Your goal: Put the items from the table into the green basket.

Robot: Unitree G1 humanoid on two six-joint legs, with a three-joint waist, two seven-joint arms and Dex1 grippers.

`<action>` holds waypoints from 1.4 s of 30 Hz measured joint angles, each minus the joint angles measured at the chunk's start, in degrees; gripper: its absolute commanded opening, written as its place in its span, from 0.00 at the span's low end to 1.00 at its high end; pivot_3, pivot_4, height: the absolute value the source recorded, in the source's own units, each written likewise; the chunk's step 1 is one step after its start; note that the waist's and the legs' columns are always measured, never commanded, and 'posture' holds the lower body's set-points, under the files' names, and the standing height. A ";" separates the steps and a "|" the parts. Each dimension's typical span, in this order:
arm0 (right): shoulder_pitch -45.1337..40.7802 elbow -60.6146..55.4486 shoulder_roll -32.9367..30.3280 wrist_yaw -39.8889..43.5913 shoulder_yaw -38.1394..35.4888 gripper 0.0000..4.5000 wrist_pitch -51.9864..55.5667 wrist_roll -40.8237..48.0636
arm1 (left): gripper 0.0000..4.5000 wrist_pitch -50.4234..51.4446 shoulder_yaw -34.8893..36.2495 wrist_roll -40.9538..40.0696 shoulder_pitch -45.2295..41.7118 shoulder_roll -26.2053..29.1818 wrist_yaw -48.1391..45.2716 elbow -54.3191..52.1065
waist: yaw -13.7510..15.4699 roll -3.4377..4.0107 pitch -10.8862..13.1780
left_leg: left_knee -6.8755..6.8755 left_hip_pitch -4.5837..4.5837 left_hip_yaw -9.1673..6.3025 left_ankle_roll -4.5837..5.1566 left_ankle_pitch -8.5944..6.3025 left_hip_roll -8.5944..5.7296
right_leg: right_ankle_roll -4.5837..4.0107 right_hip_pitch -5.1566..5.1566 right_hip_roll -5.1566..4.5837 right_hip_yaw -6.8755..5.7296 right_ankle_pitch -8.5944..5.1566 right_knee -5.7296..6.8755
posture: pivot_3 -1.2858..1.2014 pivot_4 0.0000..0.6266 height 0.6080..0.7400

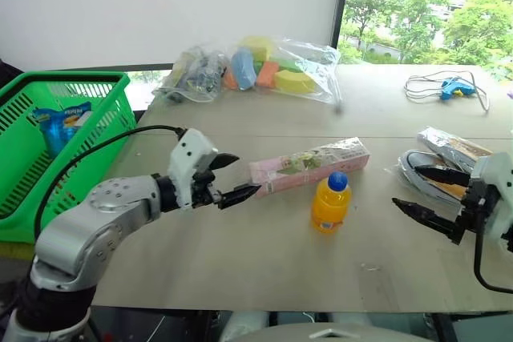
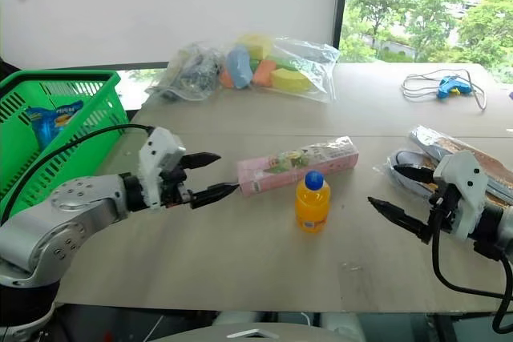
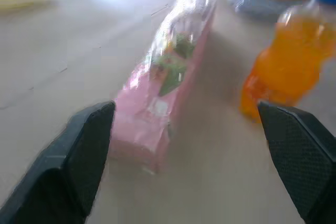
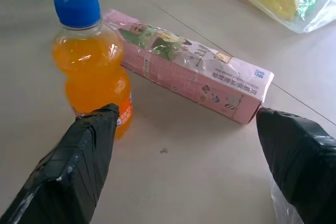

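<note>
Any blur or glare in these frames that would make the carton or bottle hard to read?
Left wrist view: pink carton and orange bottle are soft and smeared, with a washed-out bright patch on the table beyond them. Right wrist view: both sharp, the carton's print legible, slight sheen on its wrap. Left eye view: evenly lit, the window bright but not blown out.

Wide beige-grey table (image 1: 264, 262) with a seam running across. On it, near the middle: long pink floral carton (image 1: 309, 166), lying flat along the seam, and just in front, an upright orange bottle (image 1: 329, 203) with blue cap, close beside the carton. At the far edge: clear bags of coloured foam blocks (image 1: 276, 68). Far right: blue tool with coiled cable (image 1: 450, 87). Near right: silvery packets (image 1: 442, 153). At the left edge: green basket (image 1: 56, 146).
</note>
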 measured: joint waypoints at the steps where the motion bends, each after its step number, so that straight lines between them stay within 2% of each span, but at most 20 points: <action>1: 0.04 0.19 -0.31 -0.60 0.26 0.99 -0.10 -0.85 | 0.99 0.36 -0.50 -0.11 -0.68 -0.58 0.11 0.33 | 0.01 0.00 0.00 | 0.03 -0.01 0.00 0.00 0.00 0.00 | 0.00 0.00 0.00 0.00 0.00 0.00 | 0.48 0.00 1.00; 5: -1.85 9.02 -3.20 -7.77 1.60 0.99 -0.18 -10.30 | 0.99 -2.42 2.69 -5.78 1.36 -4.14 -4.72 -0.60 | -0.33 -0.03 0.01 | 0.18 -0.11 0.15 0.03 -0.05 0.00 | -0.16 -0.05 -0.03 0.08 -0.07 -0.02 | 0.48 0.00 1.00; 7: -2.05 13.37 -5.10 -8.50 1.49 0.99 -0.19 -13.16 | 0.99 -5.19 5.69 -9.33 4.10 -3.74 -10.85 -1.99 | -0.43 -0.01 0.02 | 0.19 -0.18 0.10 0.06 -0.04 0.03 | -0.20 -0.12 0.00 0.03 -0.07 -0.01 | 0.49 0.00 1.00; 10: -2.90 14.25 -6.08 -8.98 2.01 0.99 -1.15 -15.66 | 0.99 -6.68 8.11 -12.25 4.24 -3.12 -14.81 -2.16 | -0.38 0.18 -0.09 | 0.21 -0.19 0.07 0.07 -0.02 0.07 | -0.20 -0.12 0.06 -0.01 -0.08 0.02 | 0.49 0.00 1.00; 19: -3.32 16.80 -6.88 -10.00 6.98 0.99 -3.86 -22.99 | 0.99 -7.08 8.52 -17.72 4.22 -2.24 -17.05 -2.90 | -0.32 0.24 -0.13 | 0.49 -0.25 0.08 0.16 -0.04 0.07 | -0.16 -0.04 0.09 0.00 -0.07 0.03 | 0.50 0.00 1.00; 26: -3.33 17.01 -7.53 -10.57 9.14 0.99 -6.86 -27.84 | 0.99 -8.01 8.52 -18.26 4.68 -1.70 -17.65 -3.80 | -0.11 0.25 -0.13 | 0.50 -0.25 0.06 0.16 -0.03 0.08 | -0.16 -0.04 0.11 -0.02 -0.07 0.06 | 0.50 0.00 1.00; 29: -2.72 18.35 -10.78 -13.03 14.40 0.99 -10.20 -36.20 | 0.99 -9.33 8.40 -17.60 4.86 -1.73 -17.77 -3.80 | -0.02 0.24 -0.13 | 0.51 -0.25 0.07 0.16 -0.04 0.07 | -0.17 -0.04 0.11 -0.01 -0.07 0.04 | 0.50 0.00 1.00; 36: -2.84 27.72 -12.60 -23.40 25.83 0.99 -13.45 -55.13 | 0.99 -10.56 8.12 -16.77 6.09 -1.82 -18.08 -3.77 | 0.04 0.24 -0.13 | 0.52 -0.25 0.08 0.15 -0.03 0.07 | -0.18 -0.05 0.11 -0.01 -0.07 0.05 | 0.50 0.00 1.00; 39: -5.68 31.39 -11.78 -25.40 29.25 0.81 -14.82 -58.56 | 1.00 -11.37 8.11 -16.32 6.15 -1.83 -18.17 -3.77 | -0.15 0.20 -0.17 | 0.57 -0.18 0.13 0.14 -0.03 0.07 | -0.21 0.02 0.12 0.03 -0.04 0.06 | 0.50 0.00 1.00; 41: -7.43 34.51 -11.30 -25.63 30.57 0.61 -16.02 -59.15 | 1.00 -11.53 8.10 -16.21 6.26 -1.83 -18.22 -3.76 | -0.19 0.18 -0.17 | 0.67 -0.16 0.18 0.16 -0.03 0.07 | -0.16 0.08 0.12 0.09 0.00 0.04 | 0.50 0.00 1.00; 42: -8.29 35.89 -11.20 -25.78 31.07 0.55 -16.56 -59.37 | 1.00 -11.68 8.09 -16.11 6.36 -1.83 -18.29 -3.76 | -0.20 0.18 -0.17 | 0.72 -0.16 0.22 0.17 -0.03 0.06 | -0.10 0.09 0.12 0.13 0.03 0.03 | 0.50 0.00 1.00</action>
